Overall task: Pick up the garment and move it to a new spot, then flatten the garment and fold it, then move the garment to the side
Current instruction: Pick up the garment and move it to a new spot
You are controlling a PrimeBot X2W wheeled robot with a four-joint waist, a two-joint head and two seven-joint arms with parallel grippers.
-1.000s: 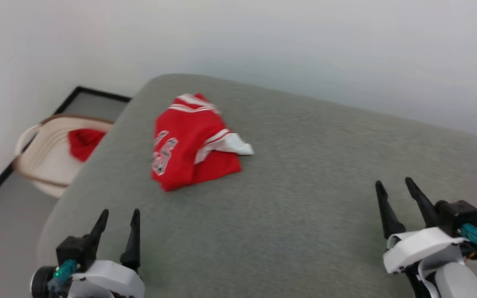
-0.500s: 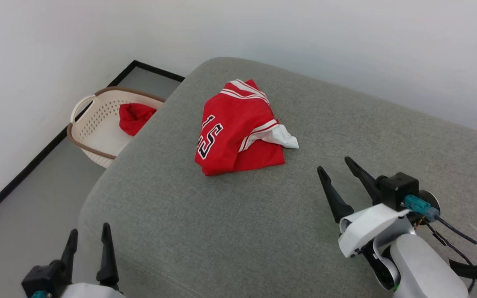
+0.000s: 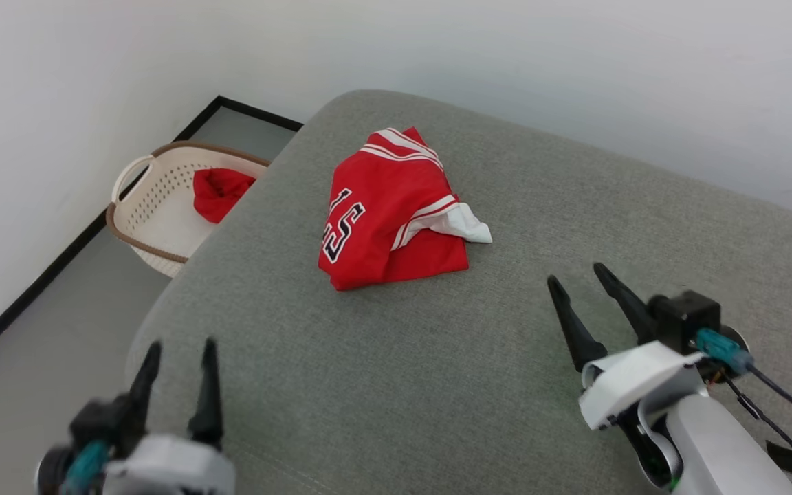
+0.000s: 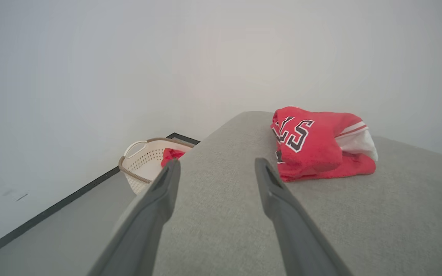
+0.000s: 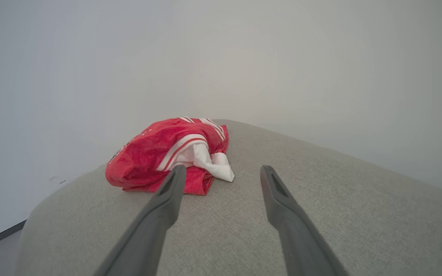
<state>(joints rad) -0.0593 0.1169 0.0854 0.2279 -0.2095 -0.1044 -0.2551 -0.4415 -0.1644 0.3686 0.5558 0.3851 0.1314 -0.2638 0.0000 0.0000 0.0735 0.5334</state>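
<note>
1. Red jersey cloth with white sleeves, the garment (image 3: 389,213) lies in a loose, half-folded heap on the far left part of the grey cushion (image 3: 437,371). Its black, white-edged lettering faces up on the left side, and one white sleeve spills out to the right.
2. Down on the floor (image 3: 52,330), just off the cushion's left edge, a cream basket (image 3: 152,206) holds a plain red cloth (image 3: 221,192). I take that as no part of the job.
3. To my eye the first step, the pick-up, has not begun: nothing touches the garment, and both hands are empty.
4. The left hand (image 3: 182,342) sits low at the near left corner of the cushion. Its two dark fingers are spread wide and point away from the robot. The garment is ahead of it and off to its right, well apart.
5. The right hand (image 3: 575,272) hovers over the near right of the cushion, fingers likewise spread. It leans left toward the heap and is nearer to it than the other hand, though clearly apart.
6. Next, I'd say, a hand must reach in and come down on an edge of the heap. The cloth is soft and layered, so a shallow pinch may lift only the top fold or the loose sleeve.
</note>
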